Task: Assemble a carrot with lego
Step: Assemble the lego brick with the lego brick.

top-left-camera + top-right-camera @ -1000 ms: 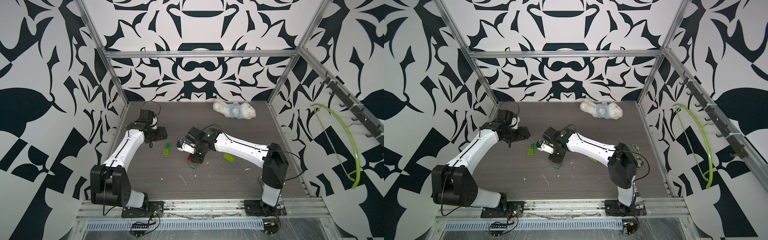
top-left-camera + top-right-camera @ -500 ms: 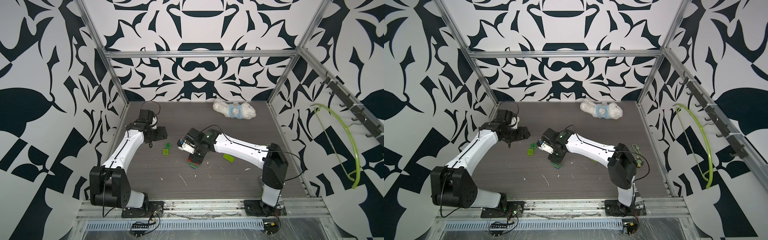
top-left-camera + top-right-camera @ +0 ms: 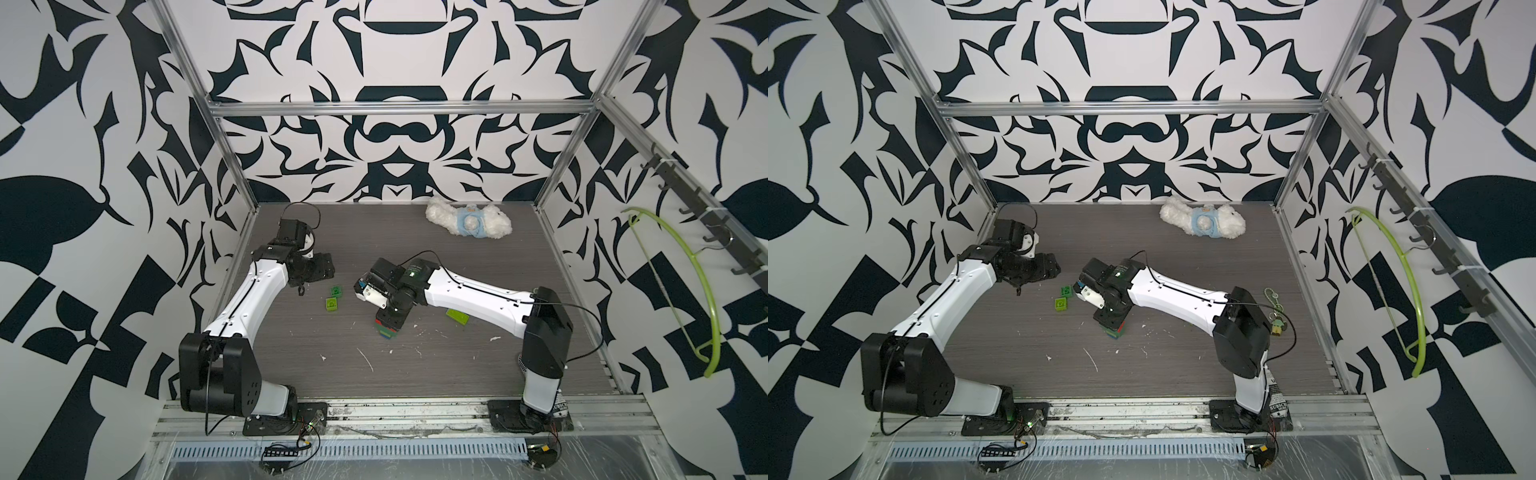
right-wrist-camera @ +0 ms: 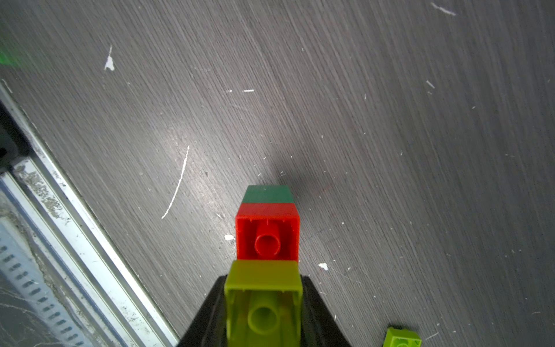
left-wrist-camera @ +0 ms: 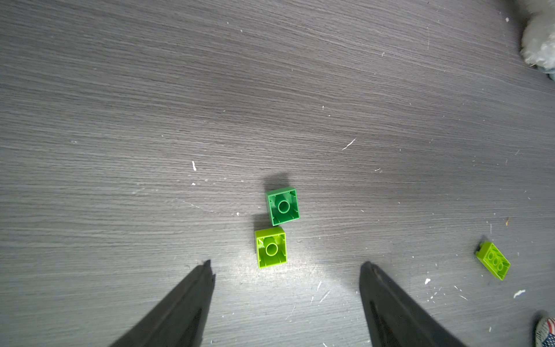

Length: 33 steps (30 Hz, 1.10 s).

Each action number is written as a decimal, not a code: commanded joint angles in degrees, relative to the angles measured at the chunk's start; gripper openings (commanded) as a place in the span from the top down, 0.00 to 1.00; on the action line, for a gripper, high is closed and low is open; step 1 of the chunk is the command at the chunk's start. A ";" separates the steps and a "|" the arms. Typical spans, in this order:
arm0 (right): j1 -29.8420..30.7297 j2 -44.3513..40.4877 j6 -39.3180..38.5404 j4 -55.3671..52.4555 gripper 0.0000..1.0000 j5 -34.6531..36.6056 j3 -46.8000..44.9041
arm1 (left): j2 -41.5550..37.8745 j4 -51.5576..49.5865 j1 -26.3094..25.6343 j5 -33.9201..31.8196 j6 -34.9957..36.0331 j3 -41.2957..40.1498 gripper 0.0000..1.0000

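My right gripper (image 4: 263, 290) is shut on a lime brick (image 4: 264, 303) whose hollow underside faces the wrist camera. Just beyond it are a red brick (image 4: 267, 234) and a dark green brick (image 4: 267, 194), part of the carrot stack (image 3: 387, 328) near the table's middle. I cannot tell whether the lime brick is joined to the red one. My left gripper (image 5: 287, 269) hangs open above the table, a little short of a loose lime brick (image 5: 271, 248) and a dark green brick (image 5: 283, 206). Both lie hollow side up. An oblong lime brick (image 5: 494, 260) lies apart, beside the right arm.
A white plush toy (image 3: 467, 222) lies at the back of the table. A lime hanger (image 3: 681, 286) hangs on the right wall and a keychain (image 3: 1277, 316) lies by the right edge. The metal front rail (image 4: 75, 228) runs close to the stack.
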 commanded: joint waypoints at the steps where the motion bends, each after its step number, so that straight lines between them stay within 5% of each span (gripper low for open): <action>1: 0.67 -1.44 2.98 -0.64 0.68 0.94 1.87 | -1.28 -0.07 0.26 0.91 0.30 -0.94 0.16; 33: 1.94 -6.15 14.50 3.15 0.68 4.75 -1.36 | -1.52 0.00 0.11 1.62 -0.14 -1.11 0.16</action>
